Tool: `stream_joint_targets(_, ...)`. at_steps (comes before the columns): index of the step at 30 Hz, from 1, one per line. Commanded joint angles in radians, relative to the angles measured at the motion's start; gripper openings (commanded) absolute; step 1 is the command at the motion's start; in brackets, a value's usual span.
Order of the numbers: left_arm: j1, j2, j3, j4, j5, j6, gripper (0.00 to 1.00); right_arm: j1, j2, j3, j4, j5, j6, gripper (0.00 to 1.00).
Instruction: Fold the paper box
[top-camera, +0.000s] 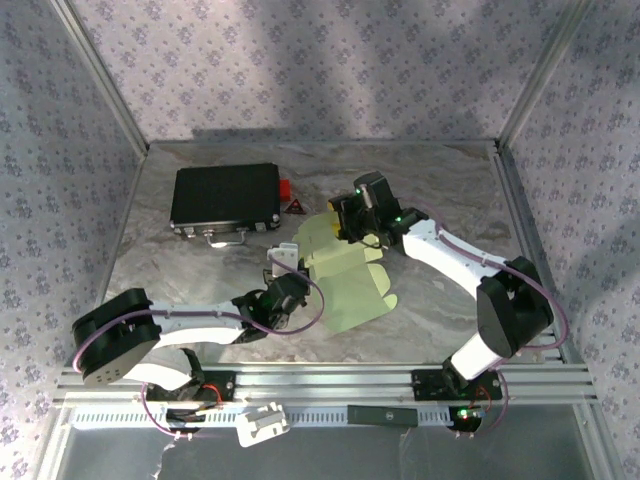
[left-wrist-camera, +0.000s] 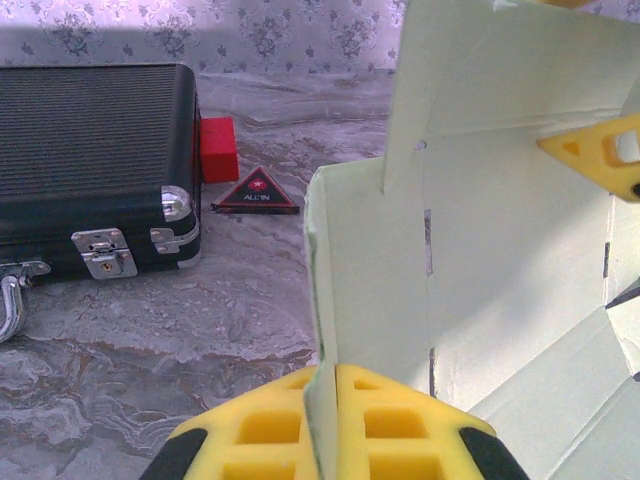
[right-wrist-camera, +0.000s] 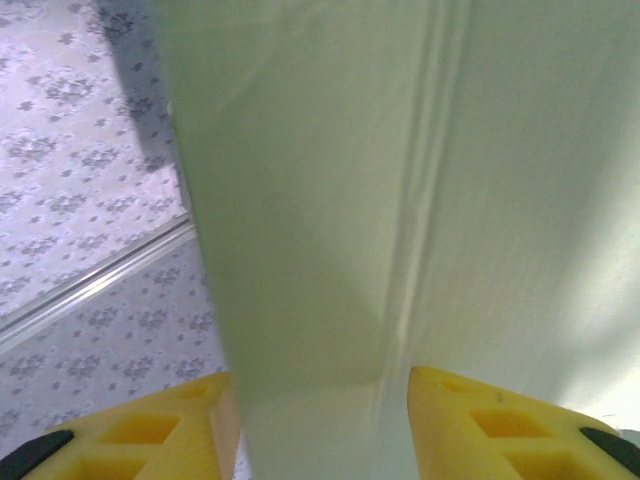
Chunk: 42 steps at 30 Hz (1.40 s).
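From above, the pale yellow-green thin cardboard paper box (top-camera: 345, 275) lies partly folded in the middle of the grey marbled table (top-camera: 440, 180), some panels raised and the rest flat. The left gripper (top-camera: 284, 268) meets its near-left edge and the right gripper (top-camera: 350, 226) its far edge. A black rectangular case (top-camera: 225, 195) with ribbed top sits well apart at the far left. A small red block (top-camera: 285, 189) is just beside its right side, and a dark triangular sticker (top-camera: 297, 208) lies near that.

At the left wrist, the left gripper (left-wrist-camera: 325, 400) has its yellow fingers (left-wrist-camera: 395, 420) pressed fully together on the thin upright edge of the paper box (left-wrist-camera: 500, 260), pinching it. A yellow fingertip of the right gripper (left-wrist-camera: 600, 150) rests against an inner panel. The black rectangular case (left-wrist-camera: 95, 150), red block (left-wrist-camera: 218, 148) and triangular sticker (left-wrist-camera: 258, 190) lie on the table beyond.

At the right wrist, the right gripper (right-wrist-camera: 322, 395) stands about halfway open, and a folded stretch of the paper box (right-wrist-camera: 400, 200) runs between its yellow fingers (right-wrist-camera: 500, 420), with both pads at its sides. Whether they pinch it I cannot tell.
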Motion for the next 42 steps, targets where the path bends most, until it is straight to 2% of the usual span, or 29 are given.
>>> stream_joint_targets(1, -0.008, -0.037, 0.001, -0.011, -0.024, 0.014, 0.00, -0.015, 0.018, 0.027, -0.043, -0.023, -0.003, 0.46)
stream_joint_targets(4, -0.008, -0.045, -0.002, -0.017, -0.025, 0.014, 0.00, -0.019, 0.021, 0.023, -0.038, -0.031, 0.000, 0.39)
stream_joint_targets(15, -0.008, -0.081, -0.002, -0.065, -0.022, -0.003, 0.00, -0.008, -0.034, -0.060, 0.016, 0.008, 0.027, 0.00)
stream_joint_targets(17, -0.008, -0.135, 0.027, -0.179, 0.005, -0.047, 0.03, -0.003, -0.060, -0.096, 0.046, 0.031, 0.040, 0.00)
stream_joint_targets(18, -0.008, -0.172, 0.042, -0.240, 0.028, -0.076, 0.10, 0.000, -0.072, -0.108, 0.051, 0.044, 0.041, 0.00)
stream_joint_targets(20, -0.008, -0.280, 0.071, -0.359, 0.096, -0.150, 0.32, 0.005, -0.100, -0.126, 0.057, 0.068, 0.038, 0.00)
stream_joint_targets(23, 0.017, -0.416, 0.153, -0.533, 0.232, -0.293, 0.47, 0.019, -0.136, -0.150, 0.074, 0.096, 0.033, 0.00)
stream_joint_targets(25, 0.091, -0.439, 0.252, -0.685, 0.378, -0.422, 0.49, 0.033, -0.152, -0.160, 0.078, 0.113, 0.032, 0.00)
stream_joint_targets(27, 0.172, -0.418, 0.347, -0.762, 0.569, -0.505, 0.49, 0.049, -0.164, -0.172, 0.098, 0.136, 0.032, 0.00)
stream_joint_targets(29, 0.197, -0.383, 0.428, -0.813, 0.655, -0.577, 0.48, 0.062, -0.174, -0.177, 0.106, 0.155, 0.030, 0.00)
stream_joint_targets(38, 0.257, -0.203, 0.618, -0.948, 0.809, -0.768, 0.53, 0.101, -0.204, -0.189, 0.124, 0.194, 0.020, 0.00)
stream_joint_targets(42, 0.262, -0.192, 0.573, -0.870, 0.819, -0.836, 0.55, 0.109, -0.226, -0.204, 0.130, 0.206, 0.014, 0.00)
